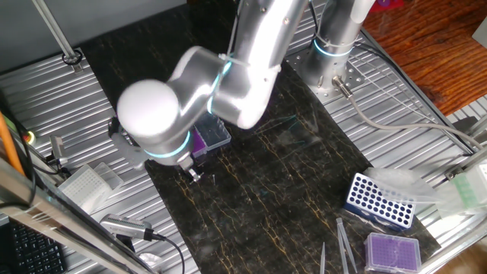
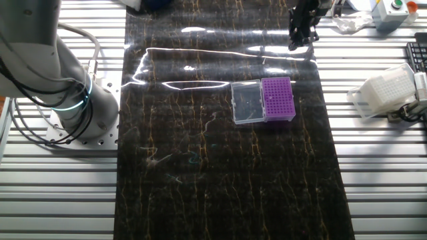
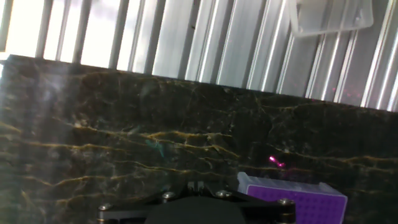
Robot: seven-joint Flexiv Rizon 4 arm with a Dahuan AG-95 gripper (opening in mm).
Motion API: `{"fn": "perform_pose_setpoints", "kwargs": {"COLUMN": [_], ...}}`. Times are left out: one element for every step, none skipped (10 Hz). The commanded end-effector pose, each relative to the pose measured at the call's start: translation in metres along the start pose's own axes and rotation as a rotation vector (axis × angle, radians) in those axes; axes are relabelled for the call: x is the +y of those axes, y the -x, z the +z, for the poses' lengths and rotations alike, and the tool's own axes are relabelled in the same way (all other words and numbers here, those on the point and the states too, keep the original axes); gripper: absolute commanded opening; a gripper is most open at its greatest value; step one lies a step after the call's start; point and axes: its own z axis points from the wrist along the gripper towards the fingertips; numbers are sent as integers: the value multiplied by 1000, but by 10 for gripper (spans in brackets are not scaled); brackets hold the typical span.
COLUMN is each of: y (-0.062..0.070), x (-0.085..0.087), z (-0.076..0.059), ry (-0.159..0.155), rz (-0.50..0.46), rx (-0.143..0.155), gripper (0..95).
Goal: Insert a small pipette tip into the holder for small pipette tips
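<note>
Purple-topped holder sits near my gripper, toward the table's middle; finger spacing I cannot tell.

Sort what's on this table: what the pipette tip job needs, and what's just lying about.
Job: holder for small pipette tips with its clear lid; end effector.
Lying about: blue rack; paler purple-topped box; white tip box.

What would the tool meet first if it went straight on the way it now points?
Probably the dark mat: the hand view looks along the fingers onto bare mat, with the purple-topped box off to one side. Depth is unclear, and the tool itself is barely visible.
</note>
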Motion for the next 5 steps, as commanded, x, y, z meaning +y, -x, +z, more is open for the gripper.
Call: {"fn": "perform_pose_setpoints", "kwargs": {"y": [-10, -11, -13, -14, -13], "x": [3, 8, 12, 17, 25], "z": [5, 3, 2, 2, 4], "ry": [104, 100, 100, 98, 99], "rz": [7, 10, 11, 12, 16], "rx": [-79, -79, -81, -85, -87], "gripper": [0, 0, 0, 0, 0]}}
